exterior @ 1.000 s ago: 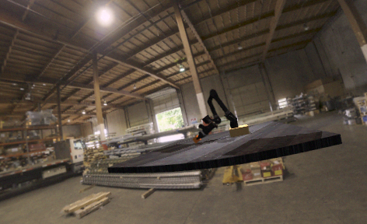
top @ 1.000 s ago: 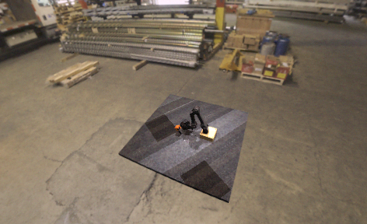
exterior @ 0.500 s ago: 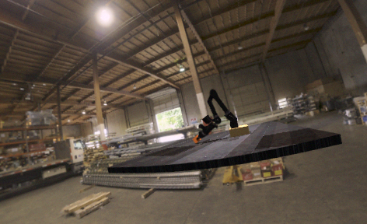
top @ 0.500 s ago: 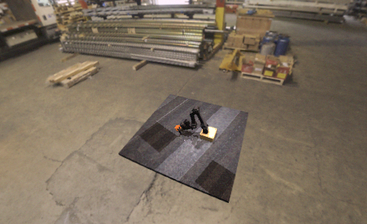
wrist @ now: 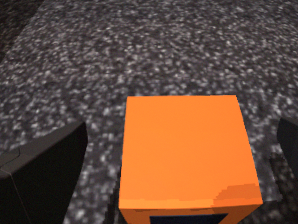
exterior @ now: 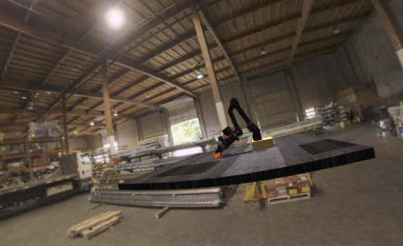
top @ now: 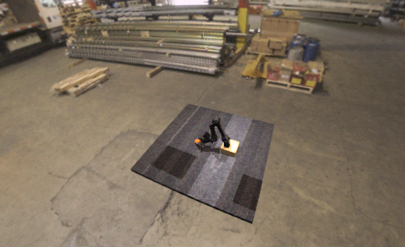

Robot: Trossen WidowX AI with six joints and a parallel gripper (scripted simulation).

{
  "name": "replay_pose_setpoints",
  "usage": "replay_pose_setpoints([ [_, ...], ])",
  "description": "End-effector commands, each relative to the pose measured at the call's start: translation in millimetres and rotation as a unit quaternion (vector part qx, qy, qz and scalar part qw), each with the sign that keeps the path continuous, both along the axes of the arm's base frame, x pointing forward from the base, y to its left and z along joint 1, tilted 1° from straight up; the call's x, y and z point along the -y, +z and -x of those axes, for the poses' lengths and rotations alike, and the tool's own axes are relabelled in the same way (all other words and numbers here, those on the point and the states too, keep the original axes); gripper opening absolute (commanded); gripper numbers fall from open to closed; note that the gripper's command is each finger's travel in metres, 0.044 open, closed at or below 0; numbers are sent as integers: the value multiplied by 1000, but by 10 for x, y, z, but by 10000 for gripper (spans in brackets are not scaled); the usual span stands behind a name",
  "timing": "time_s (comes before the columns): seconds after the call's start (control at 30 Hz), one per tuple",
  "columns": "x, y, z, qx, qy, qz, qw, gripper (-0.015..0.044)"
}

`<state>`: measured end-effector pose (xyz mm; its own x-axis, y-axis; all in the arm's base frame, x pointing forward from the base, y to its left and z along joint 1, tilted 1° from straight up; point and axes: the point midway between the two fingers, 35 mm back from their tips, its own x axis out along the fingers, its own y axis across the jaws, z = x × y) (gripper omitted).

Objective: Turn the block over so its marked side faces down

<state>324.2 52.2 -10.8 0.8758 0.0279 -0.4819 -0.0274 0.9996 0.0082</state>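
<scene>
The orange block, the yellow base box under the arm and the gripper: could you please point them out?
orange block [wrist: 185, 150] [top: 197, 141] [exterior: 218, 155]: wrist, top, exterior; visible face
yellow base box [top: 229, 151] [exterior: 262, 145]: top, exterior; side
gripper [wrist: 185, 129]: wrist; between fingertips

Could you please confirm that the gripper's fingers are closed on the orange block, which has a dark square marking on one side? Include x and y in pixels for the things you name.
Not quite: the wrist view shows the gripper [wrist: 185, 129] open, with a gap between each of its fingers and the block. The block [top: 196, 141] [exterior: 218, 155] [wrist: 184, 150] is indeed orange, with a dark marking on one side.
</scene>
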Motion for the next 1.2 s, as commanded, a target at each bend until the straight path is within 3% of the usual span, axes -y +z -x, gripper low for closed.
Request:
replay_pose_setpoints([
  [0.0, 4, 0, 0, 0, 0, 4, 1000, 440],
  [0.83, 2, -2, -7, -2, 0, 4, 1000, 440],
  [1.17, -46, 212, -135, -159, 4, 10, 987, 440],
])
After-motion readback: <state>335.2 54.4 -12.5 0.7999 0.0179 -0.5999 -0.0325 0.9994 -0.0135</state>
